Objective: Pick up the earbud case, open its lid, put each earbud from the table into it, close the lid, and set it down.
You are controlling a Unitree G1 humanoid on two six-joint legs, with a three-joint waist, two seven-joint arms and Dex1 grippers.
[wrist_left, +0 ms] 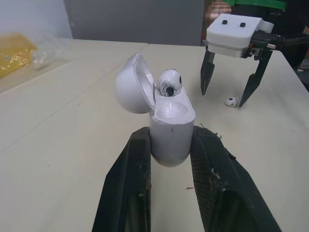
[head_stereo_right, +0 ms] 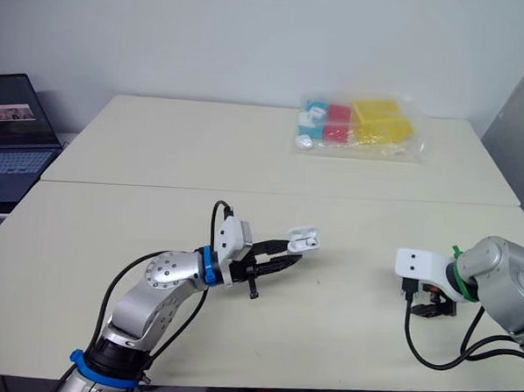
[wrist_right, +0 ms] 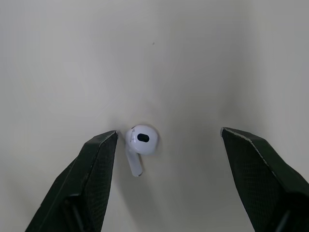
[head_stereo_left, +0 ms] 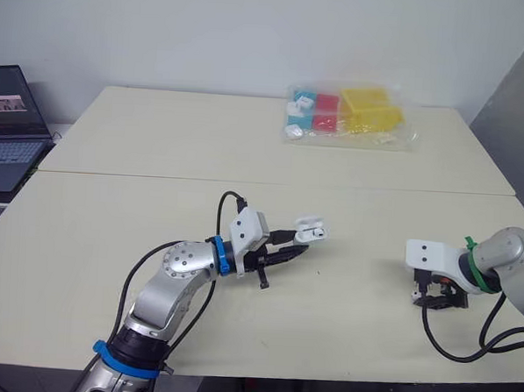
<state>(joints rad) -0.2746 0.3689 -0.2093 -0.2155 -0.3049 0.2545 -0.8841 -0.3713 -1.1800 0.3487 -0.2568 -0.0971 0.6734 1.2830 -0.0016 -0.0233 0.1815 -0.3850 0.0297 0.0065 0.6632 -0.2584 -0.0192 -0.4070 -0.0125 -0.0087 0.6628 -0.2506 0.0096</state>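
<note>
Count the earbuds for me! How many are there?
2. One earbud sits in the open earbud case held by the left gripper; the other earbud lies on the table beneath the open right gripper.

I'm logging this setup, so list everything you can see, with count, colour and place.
tables: two, cream, butted together
earbud case: one, white, lid open, gripped by the left hand
seated earbud: one, white, in the case
loose earbud: one, white, on the near table under the right hand
plastic bag: one, clear, holding yellow, red and teal boxes, far table
laptop: one, dark, open, beyond the tables' left edge
left hand: black fingers, shut on the case
right hand: black fingers, open around the loose earbud
</note>
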